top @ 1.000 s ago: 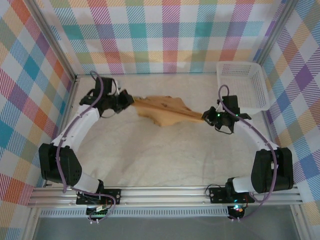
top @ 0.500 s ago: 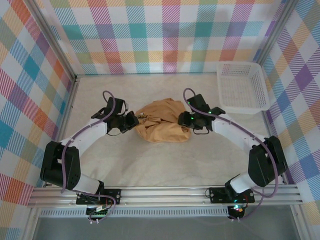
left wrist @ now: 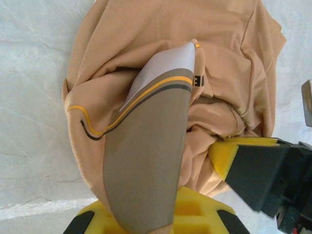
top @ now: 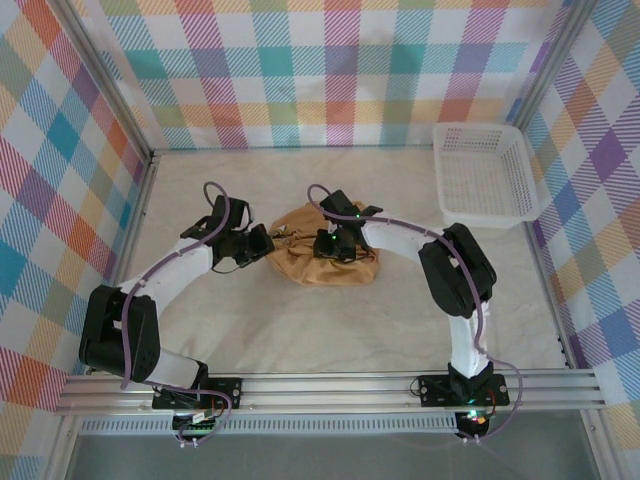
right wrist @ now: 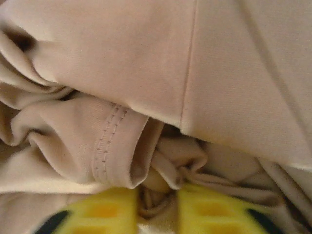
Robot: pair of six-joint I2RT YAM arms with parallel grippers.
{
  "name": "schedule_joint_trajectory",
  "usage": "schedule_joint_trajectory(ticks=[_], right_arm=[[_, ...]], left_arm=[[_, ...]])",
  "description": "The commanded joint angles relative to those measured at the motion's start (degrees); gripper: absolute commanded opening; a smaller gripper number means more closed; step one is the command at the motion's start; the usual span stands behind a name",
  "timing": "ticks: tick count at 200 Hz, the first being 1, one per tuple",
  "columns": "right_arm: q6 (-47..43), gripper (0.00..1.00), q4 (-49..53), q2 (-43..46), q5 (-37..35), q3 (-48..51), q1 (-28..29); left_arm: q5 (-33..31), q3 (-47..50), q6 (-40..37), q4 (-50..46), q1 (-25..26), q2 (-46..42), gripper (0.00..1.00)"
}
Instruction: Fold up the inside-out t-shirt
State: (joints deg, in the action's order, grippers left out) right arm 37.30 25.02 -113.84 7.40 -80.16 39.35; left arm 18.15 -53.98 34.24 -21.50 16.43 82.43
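Note:
The tan inside-out t-shirt (top: 325, 262) lies bunched in a heap at the middle of the table. My left gripper (top: 262, 246) sits at its left edge, shut on the cloth. In the left wrist view, a fold bearing the grey printed patch (left wrist: 146, 146) rises out of the left gripper (left wrist: 163, 217). My right gripper (top: 335, 246) rests on top of the heap, and one of its fingers (left wrist: 253, 170) shows at the right of that view. The right gripper (right wrist: 157, 204) is closing, with crumpled cloth between its yellow pads next to a stitched hem (right wrist: 105, 146).
A white mesh basket (top: 480, 175) stands at the back right corner. Checked walls close in the back and both sides. The pale table surface (top: 330, 340) lies bare in front of the heap, and the right arm arches across it.
A second ago the shirt was stretched between both grippers; they came together and it dropped into a heap. Since then, my right gripper has slid left over it.

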Motion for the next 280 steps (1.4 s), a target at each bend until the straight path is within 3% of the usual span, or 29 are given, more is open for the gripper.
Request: schedule_joint_trajectory(ticks=[1,48,75,96,129,159,175,188,196,213,220,227,241,261,280], right_arm=[[0.8,0.0,1.1,1.3,0.0,-3.7,-0.2],[-7.7,0.0,9.3,12.3,-7.1,-13.5,-0.5],[-12.5,0.0,11.3,15.1,-9.3,-22.8,-3.1],[-13.6,0.0,10.5,17.3,-9.5,-24.0,-5.6],[-15.0,0.0,-0.3,24.7,-7.0,-8.8,-6.1],[-11.0,0.0,-12.1,26.7,5.7,11.2,-5.9],[-8.7,0.0,-16.2,26.4,7.6,19.9,-5.2],[-7.7,0.07,-16.6,26.5,6.4,24.5,-5.0],[-7.5,0.19,-16.6,27.0,5.9,26.5,-5.0],[-7.9,0.44,-15.5,29.0,4.9,28.7,-5.0],[-8.1,0.5,-14.6,29.9,3.9,29.0,-5.0],[-8.3,0.5,-13.5,30.9,3.0,28.9,-5.1],[-7.9,0.49,-11.3,32.2,-0.5,28.3,-5.1],[-5.7,0.43,-9.1,32.2,-3.0,27.3,-6.2],[-3.0,0.39,-8.9,30.7,-1.7,26.3,-7.4]], left_arm=[[-0.8,-3.4,-2.1,-2.4,-0.7,-1.3,0.0],[-1.3,-10.9,-3.9,-5.1,-3.6,0.6,0.0],[-3.6,-20.7,-4.9,-8.9,-6.7,4.1,0.0],[-6.5,-25.2,-5.7,-11.2,-7.8,5.6,0.0],[-8.9,-19.8,-4.1,-7.9,-8.2,4.9,0.0],[-3.0,-5.7,1.7,6.9,-7.3,3.2,0.0],[-2.5,1.0,3.4,12.7,-5.6,2.1,0.0],[-4.0,4.7,2.9,14.3,-4.0,0.5,0.0],[-5.7,6.2,2.0,13.8,-3.4,-0.9,0.0],[-9.8,7.6,-0.3,10.6,-2.6,-3.9,0.24],[-11.2,7.4,-1.6,8.9,-2.2,-5.2,0.35],[-12.6,6.7,-2.8,7.2,-1.5,-6.6,0.44],[-15.5,4.8,-5.5,3.0,1.3,-9.1,0.52],[-17.4,2.3,-8.4,1.6,7.3,-10.7,0.57],[-14.3,0.3,-8.4,2.1,11.2,-8.4,0.62]])
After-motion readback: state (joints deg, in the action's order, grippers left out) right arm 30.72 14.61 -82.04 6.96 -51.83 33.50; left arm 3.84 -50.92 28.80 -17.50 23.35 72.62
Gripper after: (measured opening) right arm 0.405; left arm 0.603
